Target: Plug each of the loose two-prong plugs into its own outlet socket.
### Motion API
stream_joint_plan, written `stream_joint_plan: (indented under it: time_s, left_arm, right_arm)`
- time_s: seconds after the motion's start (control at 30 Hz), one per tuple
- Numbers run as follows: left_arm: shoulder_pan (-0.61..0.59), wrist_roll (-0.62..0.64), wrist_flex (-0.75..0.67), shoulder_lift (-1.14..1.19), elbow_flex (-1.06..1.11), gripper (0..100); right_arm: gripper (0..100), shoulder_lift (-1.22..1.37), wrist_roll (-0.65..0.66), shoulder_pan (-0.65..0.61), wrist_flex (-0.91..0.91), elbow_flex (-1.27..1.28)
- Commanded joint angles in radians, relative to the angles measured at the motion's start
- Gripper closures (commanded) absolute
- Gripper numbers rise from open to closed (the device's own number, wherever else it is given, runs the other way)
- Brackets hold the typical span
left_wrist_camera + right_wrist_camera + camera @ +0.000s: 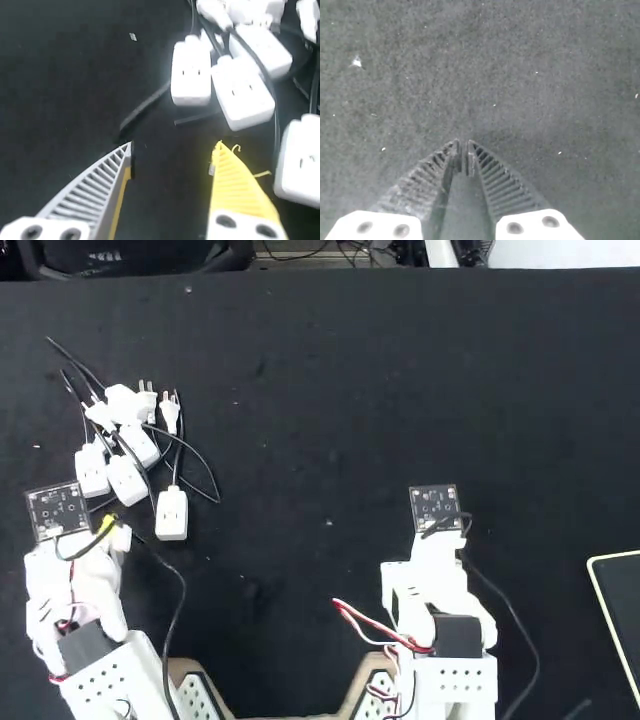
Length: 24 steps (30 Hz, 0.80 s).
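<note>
1. The left claw [172,150] stands wide open and holds nothing. It hangs low over the surface [330,390], at the near end of the pile of white pieces.
2. The sockets [191,75] lie just beyond its tips. The nearest socket [171,513] lies just beside it, with its long axis running away from the arm.
3. The loose plugs [170,420] lie at the far end of the pile, behind the sockets and the black cords [150,102]. Their prongs point away from the arms.
4. The right claw [463,150] is closed on nothing, over bare surface and well apart from the pile. We judge that the left arm is the one to take the first plug.
5. To reach a plug, we think the left claw must pass over the sockets. There is open room on the side of the pile toward the right arm, but the cords cross the pile and may catch.
</note>
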Motion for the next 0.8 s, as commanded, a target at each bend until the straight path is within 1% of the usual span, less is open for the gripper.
stream_joint_plan:
  time_s: [0.0,0.07,0.13,0.27,0.37,0.47,0.57,0.63,0.77]
  left_arm:
    - [0.081,0.028,0.172,0.000,-0.031,74]
    - [0.130,0.031,0.244,0.000,-0.085,74]
    - [0.185,0.035,0.279,0.002,-0.145,74]
    - [0.245,0.110,0.285,0.003,-0.194,74]
    - [0.289,0.133,0.285,0.003,-0.194,74]
    - [0.303,0.133,0.256,0.003,-0.191,74]
    - [0.303,0.155,0.144,0.003,-0.166,74]
    - [0.308,0.161,0.094,0.005,-0.154,74]
    - [0.309,0.161,0.087,0.005,-0.157,74]
  right_arm:
    - [97.3,-0.097,-0.005,-0.009,0.006,-0.001]
    - [97.3,-0.097,-0.005,-0.009,0.006,-0.001]
    - [97.3,-0.097,-0.005,-0.009,0.006,-0.001]
    - [97.3,-0.097,-0.005,-0.009,0.006,-0.001]
    - [97.3,-0.097,-0.005,-0.009,0.006,-0.001]
    - [97.3,-0.097,-0.005,-0.009,0.006,-0.001]
    - [97.3,-0.097,-0.005,-0.009,0.006,-0.001]
    - [97.3,-0.097,-0.005,-0.009,0.006,-0.001]
    - [97.3,-0.097,-0.005,-0.009,0.006,-0.001]
